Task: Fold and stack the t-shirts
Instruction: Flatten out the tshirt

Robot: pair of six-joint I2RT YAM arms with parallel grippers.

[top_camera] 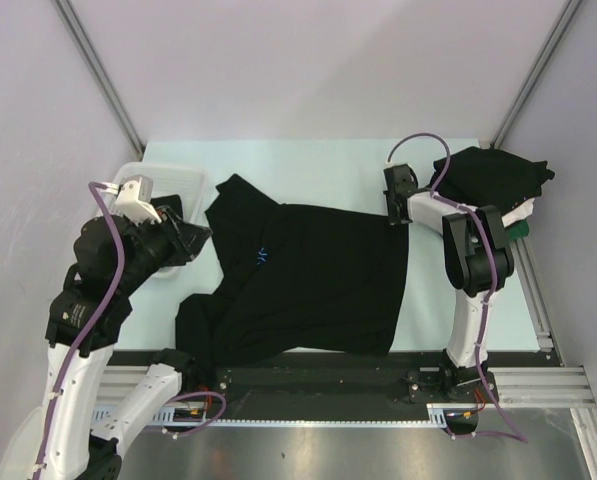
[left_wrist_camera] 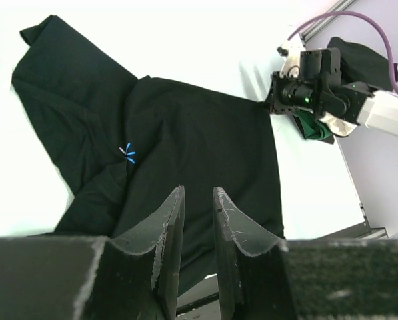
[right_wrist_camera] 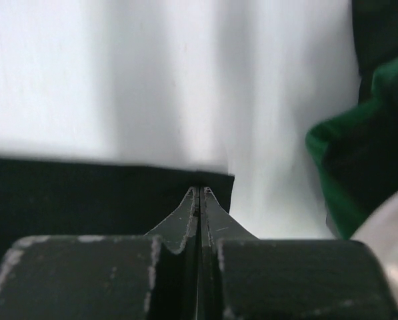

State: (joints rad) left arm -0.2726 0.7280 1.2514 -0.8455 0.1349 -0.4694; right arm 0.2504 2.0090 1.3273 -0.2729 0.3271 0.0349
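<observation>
Now, the right gripper [right_wrist_camera: 200,190] is seen pressed down at the far right corner of the black t-shirt [top_camera: 318,280]. Its jaws are closed on the hem so that no gap is left between the fingertips, and the cloth's edge is caught just at their points. Just beside that corner, to the right, a fold of green cloth [right_wrist_camera: 345,167] is shown. From above it is made out as the bottom of a stack of folded shirts [top_camera: 493,175] kept at the table's far right corner, black on top, with slivers of white and green below. The black t-shirt itself is laid out flat across the pale table [top_camera: 328,165] between the two arms, hem to the right, neck to the left. One sleeve is thrown out toward the far left, and the other is bunched up at the near left edge. A small blue starburst mark [left_wrist_camera: 127,153] is displayed on the chest. Over on the other side, the left gripper [left_wrist_camera: 197,192] is held in the air at the shirt's left side, jaws parted by a narrow gap, with nothing gripped between them. Beneath and behind it, a white plastic basket [top_camera: 173,175] is set at the table's far left, just beside the shirt's far sleeve.
</observation>
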